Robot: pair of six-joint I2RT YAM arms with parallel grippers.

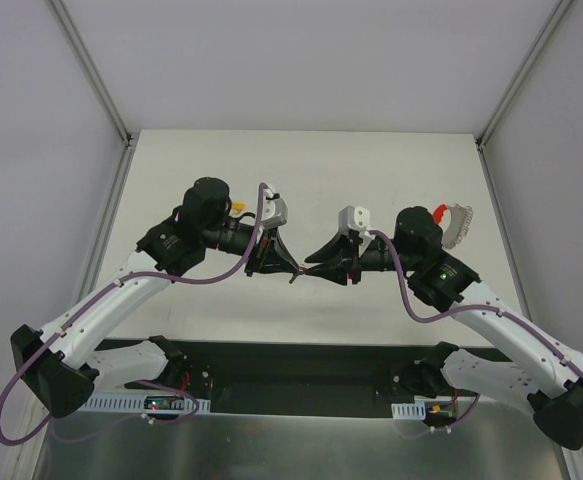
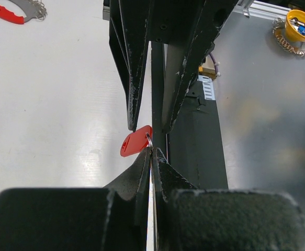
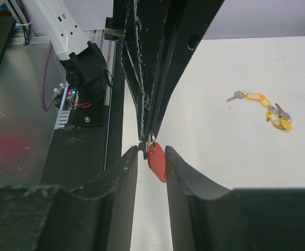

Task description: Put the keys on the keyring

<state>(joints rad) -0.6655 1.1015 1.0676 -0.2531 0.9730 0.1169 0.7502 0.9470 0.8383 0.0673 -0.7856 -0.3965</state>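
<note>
– Red-tagged key (image 3: 156,161) hangs above mid-table, right where the two claws meet. Left gripper (image 2: 151,152) is pressed together at the small ring (image 2: 149,138) that carries the tag. Whether it pinches ring or blade, I cannot tell. Right gripper (image 3: 152,151) has its fingers apart, straddling the tag and clamping nothing.

– Keyring?

– Keyring (image 1: 453,222) lies on the table (image 1: 371,160) at about 2 o'clock from the meeting point, just behind the right arm's wrist. Red crescent and grey coil both show. I see nothing threaded on it.

– Step in hand?

– I judge it a handover or regrip. Right should close square on the flat of the tag before left lets go, as an edge pinch would let the tag swivel. The small ring should be left clear of the fingers, since it likely has to go onto the loop.

– Other things?

– Yellow-tagged keys (image 3: 267,107) lie loose on the table at about 10 o'clock from the meeting point, by the left arm's wrist and well apart from the keyring.

– In the way?

– The right arm's own bulk sits between tag and keyring. Reaching toward 2 o'clock risks nudging the loop. The opposing fingertips are nearly touching, so crowding is the nearer hazard.
</note>
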